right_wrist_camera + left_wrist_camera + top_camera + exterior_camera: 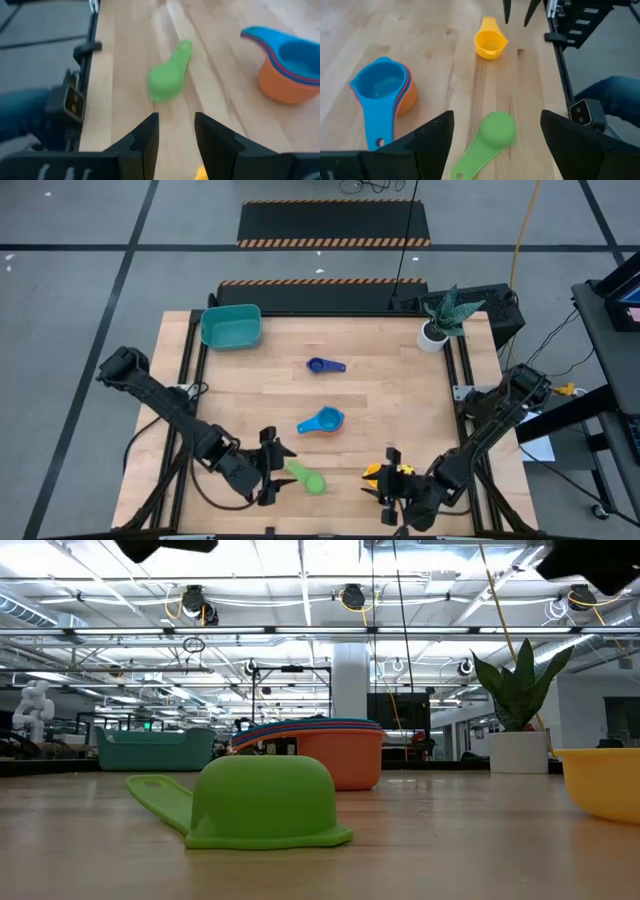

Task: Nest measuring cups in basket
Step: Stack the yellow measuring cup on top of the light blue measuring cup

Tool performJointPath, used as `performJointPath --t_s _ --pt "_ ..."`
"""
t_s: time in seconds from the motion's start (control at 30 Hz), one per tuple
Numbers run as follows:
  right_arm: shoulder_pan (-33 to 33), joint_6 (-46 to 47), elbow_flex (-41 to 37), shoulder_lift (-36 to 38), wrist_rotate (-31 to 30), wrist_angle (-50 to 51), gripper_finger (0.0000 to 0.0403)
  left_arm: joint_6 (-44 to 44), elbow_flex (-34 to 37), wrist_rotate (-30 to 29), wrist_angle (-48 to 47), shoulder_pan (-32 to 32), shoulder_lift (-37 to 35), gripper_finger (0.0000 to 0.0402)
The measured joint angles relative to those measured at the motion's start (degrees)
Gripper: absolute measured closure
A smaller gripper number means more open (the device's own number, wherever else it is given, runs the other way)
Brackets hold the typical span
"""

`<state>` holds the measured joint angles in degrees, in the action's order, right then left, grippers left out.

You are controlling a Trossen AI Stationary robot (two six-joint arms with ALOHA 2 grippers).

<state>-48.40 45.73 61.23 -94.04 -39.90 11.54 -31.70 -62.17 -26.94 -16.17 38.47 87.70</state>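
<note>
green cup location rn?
High view: the green cup lies upside down near the table's front edge, just ahead of the left pincer, with the nested cup stack behind it and the yellow cup to its right.

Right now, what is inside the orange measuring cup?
Other cups sit nested in the orange cup, light blue cup on top; coloured rims show between them, but their count is hidden.

No readable text, label, brand, number or sign anywhere (cups, basket, arms and room alike), in any view.
</note>
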Motion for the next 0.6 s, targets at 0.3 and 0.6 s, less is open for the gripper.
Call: performJointPath --t_s 0.3,0.6 --pt "-1.57 4.25 0.00 0.02 3.00 9.57 0.0281 -2.09 0.00 -1.82 -0.02 2.79 0.00 0.0101" --pt "-1.99 9.11 0.00 1.10 10.28 22.96 0.0187 -0.91 0.00 -1.79 -0.28 4.09 0.00 0.0101"
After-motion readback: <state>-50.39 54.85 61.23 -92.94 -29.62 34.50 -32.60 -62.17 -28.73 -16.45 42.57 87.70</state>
